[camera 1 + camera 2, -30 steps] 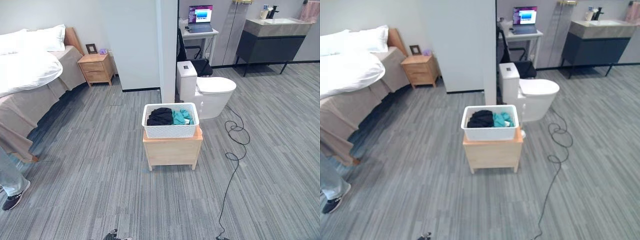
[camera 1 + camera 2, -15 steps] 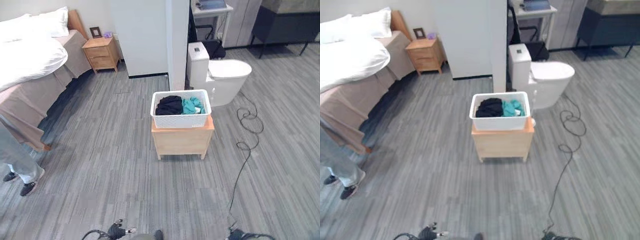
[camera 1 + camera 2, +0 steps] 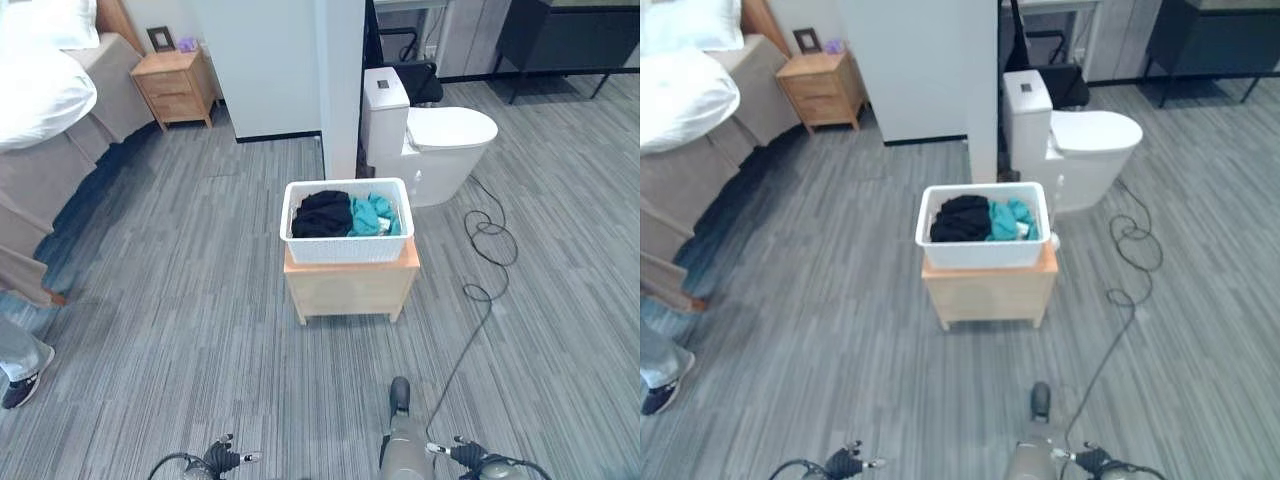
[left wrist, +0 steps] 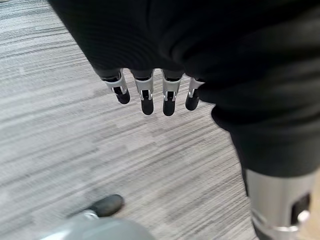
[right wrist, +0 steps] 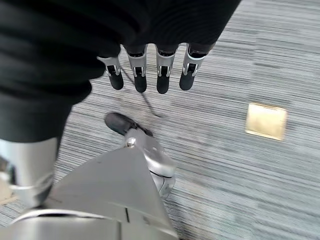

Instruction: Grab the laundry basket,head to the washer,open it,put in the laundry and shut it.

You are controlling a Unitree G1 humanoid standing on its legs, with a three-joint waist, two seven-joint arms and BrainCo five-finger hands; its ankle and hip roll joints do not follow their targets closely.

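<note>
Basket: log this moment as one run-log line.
phase: approach | basket: on wooden stand, holds dark and teal clothes, untouched | left hand: open, empty, over floor | right hand: open, empty, over floor

A low light-wood stool [image 3: 351, 290] stands on grey striped carpet [image 3: 180, 330]. Behind it rises a white partition wall [image 3: 290, 60], with a white toilet [image 3: 430, 135] just beyond. A wooden nightstand [image 3: 175, 85] and a white-quilted bed [image 3: 45, 110] lie far left of the stool.
</note>
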